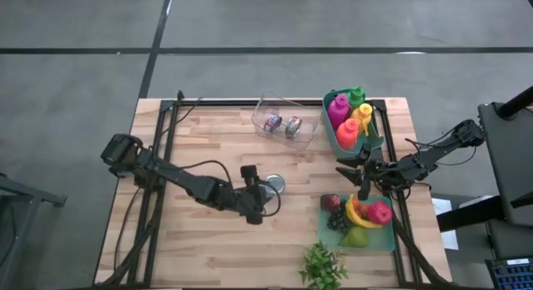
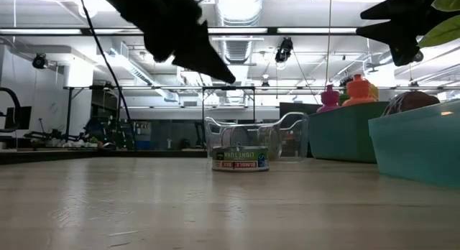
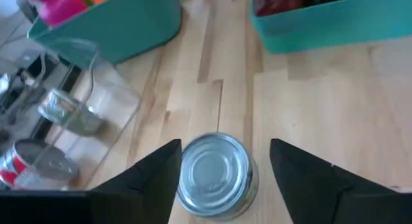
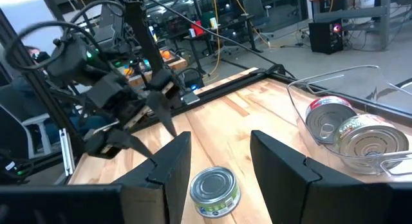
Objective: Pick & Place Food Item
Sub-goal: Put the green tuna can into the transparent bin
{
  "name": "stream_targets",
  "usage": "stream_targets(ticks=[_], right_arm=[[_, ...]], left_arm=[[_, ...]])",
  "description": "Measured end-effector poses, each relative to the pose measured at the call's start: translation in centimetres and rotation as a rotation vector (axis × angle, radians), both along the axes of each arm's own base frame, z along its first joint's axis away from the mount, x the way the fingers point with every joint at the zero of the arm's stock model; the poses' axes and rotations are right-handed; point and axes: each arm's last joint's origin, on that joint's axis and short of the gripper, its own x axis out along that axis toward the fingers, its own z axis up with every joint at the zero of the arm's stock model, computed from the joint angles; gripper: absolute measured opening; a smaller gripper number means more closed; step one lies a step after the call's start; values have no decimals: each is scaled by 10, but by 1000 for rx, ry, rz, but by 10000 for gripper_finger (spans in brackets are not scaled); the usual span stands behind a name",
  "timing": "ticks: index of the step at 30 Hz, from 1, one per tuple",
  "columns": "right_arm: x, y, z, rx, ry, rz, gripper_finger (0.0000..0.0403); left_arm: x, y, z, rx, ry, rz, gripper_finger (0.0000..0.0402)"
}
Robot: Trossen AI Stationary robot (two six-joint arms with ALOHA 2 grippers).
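The tuna can (image 1: 274, 185) is seen standing upright on the bare wood near the middle of the table (image 1: 208, 248). The left gripper (image 1: 263, 193) is held open above it, one finger on each side, not touching. The right gripper (image 1: 356, 175) is held open above the fruit tray's (image 1: 376, 237) edge, holding nothing. The clear bin (image 1: 286, 122) lies well apart, near the far edge.

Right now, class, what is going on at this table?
The left gripper hovers over a tuna can standing alone on the wooden table, jaws open on either side and above it. The right gripper waits, jaws open and empty, between the bottle bin and the fruit tray. Two more cans sit in the clear container.
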Motion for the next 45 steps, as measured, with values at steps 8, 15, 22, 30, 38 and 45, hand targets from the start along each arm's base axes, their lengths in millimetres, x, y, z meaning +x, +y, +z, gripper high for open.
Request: stream_targets(ticks=[8,15,22,30,38,45], right_arm=[[0,0,0,0,0,0,157],[0,0,0,0,0,0,157],[0,0,0,0,0,0,157],[0,0,0,0,0,0,157],[0,0,1,13,-16,0,157],[1,4,4,8,-32,125,157]], left_arm=[[-7,10,-14,1,35,73,166],[-12,23,-26,-22,65,132,131],[-8,41,-28,-144,93,142,129],[-6,51,-29,-225,123,113,129],[-11,50,-42,-214,108,-10,129],[-31,55,-66,-258,-89,-58,129]])
